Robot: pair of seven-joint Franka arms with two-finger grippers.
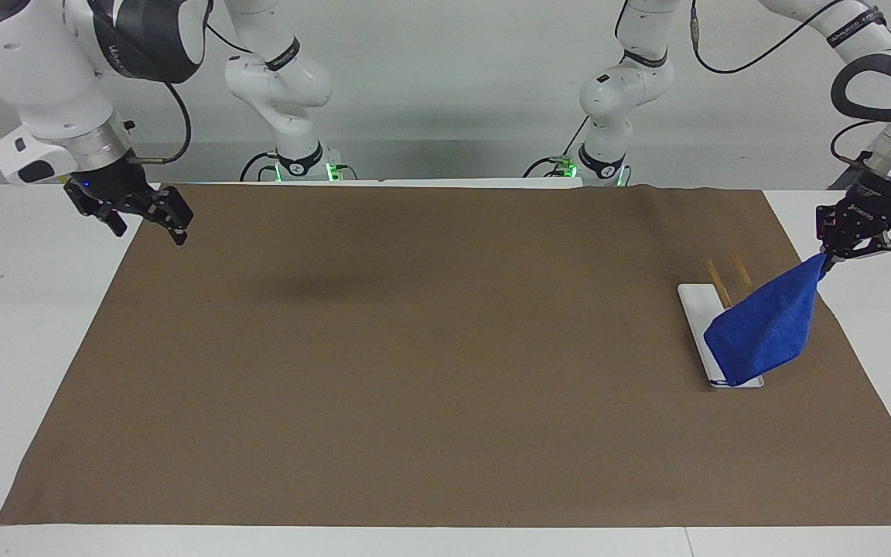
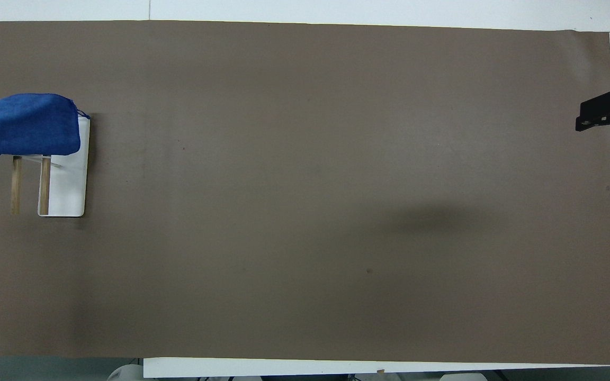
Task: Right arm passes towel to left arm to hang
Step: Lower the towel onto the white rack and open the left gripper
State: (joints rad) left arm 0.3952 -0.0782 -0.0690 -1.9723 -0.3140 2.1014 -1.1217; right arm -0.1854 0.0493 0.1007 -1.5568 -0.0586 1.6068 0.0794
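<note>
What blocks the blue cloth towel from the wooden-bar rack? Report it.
Nothing visible does. The left gripper, shut on a corner of the blue cloth towel, holds it draped over the white-based wooden-bar rack. The open right gripper waits at the other end.

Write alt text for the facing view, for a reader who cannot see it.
The left gripper holds a blue towel by one corner, draping it over a small wooden rack on a white base. The right gripper hangs open over the brown mat's other end.
</note>
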